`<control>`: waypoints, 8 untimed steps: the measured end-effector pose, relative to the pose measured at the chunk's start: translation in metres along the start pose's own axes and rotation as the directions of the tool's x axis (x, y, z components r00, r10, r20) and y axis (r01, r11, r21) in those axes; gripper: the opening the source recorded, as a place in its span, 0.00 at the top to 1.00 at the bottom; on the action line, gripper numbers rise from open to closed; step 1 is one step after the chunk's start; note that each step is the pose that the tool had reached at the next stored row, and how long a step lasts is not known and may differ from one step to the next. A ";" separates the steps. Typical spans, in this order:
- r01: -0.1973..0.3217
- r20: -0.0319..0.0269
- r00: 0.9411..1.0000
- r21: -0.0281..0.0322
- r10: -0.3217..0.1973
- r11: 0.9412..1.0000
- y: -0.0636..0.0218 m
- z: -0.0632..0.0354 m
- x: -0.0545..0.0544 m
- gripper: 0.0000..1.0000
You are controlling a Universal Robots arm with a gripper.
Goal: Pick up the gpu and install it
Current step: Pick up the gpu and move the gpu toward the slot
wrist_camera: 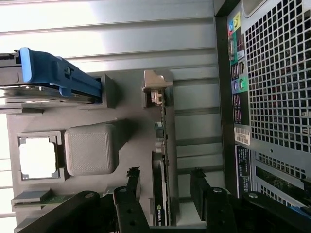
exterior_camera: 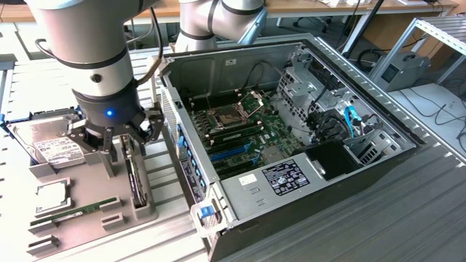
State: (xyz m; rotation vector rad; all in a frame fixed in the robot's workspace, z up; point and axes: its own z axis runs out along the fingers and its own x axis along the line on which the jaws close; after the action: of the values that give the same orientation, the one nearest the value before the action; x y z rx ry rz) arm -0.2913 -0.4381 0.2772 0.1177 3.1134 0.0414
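The gpu (exterior_camera: 132, 177) is a long dark card standing on its edge in a slot of the grey holder tray (exterior_camera: 87, 226), beside the open computer case (exterior_camera: 291, 136). My gripper (exterior_camera: 128, 143) hangs directly over the card's far half, open, with one finger on each side of it. In the wrist view the gpu (wrist_camera: 161, 208) runs between the two black fingers (wrist_camera: 132, 187), with a gap on both sides. Its metal bracket end (wrist_camera: 155, 94) points away from the gripper. Nothing is held.
On the tray lie a silver hard drive (exterior_camera: 54, 144) with a blue carrier (wrist_camera: 53, 77), a square processor (exterior_camera: 49, 197) and a green memory stick (exterior_camera: 73, 213). The case's perforated back wall (wrist_camera: 277, 97) stands close beside the tray. Blue card slots (exterior_camera: 233, 152) show on the motherboard.
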 end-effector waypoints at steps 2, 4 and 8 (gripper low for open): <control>0.000 0.000 1.000 0.000 0.000 1.000 -0.0001 0.0009 0.000 0.45; 0.000 0.000 1.000 0.000 0.000 1.000 -0.0001 0.0022 0.001 0.45; 0.000 0.000 1.000 0.000 0.000 1.000 -0.0003 0.0049 0.002 0.45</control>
State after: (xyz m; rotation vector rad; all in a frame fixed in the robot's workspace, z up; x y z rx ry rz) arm -0.2927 -0.4381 0.2722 0.1177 3.1134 0.0413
